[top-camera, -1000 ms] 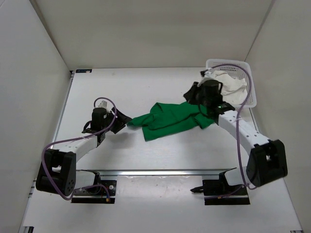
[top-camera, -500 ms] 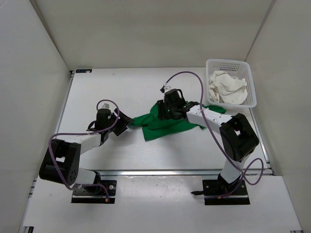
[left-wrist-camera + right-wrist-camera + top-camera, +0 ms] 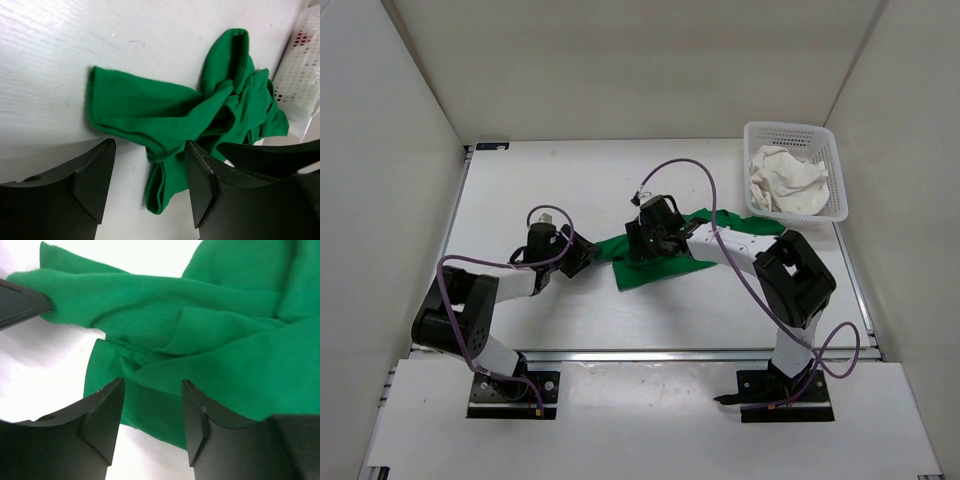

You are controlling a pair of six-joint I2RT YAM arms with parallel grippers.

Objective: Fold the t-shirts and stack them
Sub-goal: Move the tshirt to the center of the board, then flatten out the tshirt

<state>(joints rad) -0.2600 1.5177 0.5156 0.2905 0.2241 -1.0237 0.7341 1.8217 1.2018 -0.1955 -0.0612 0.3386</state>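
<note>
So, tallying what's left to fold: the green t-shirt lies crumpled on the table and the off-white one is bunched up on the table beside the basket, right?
Not quite: the off-white t-shirt is bunched up inside the basket, not beside it, as the top external view shows. The green t-shirt does lie crumpled on the table.

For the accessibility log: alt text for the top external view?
A crumpled bright green cloth t-shirt lies on the white table, with the right gripper open above it and the left gripper open at its edge. A white plastic mesh basket at far right holds an off-white cloth bundle.
</note>
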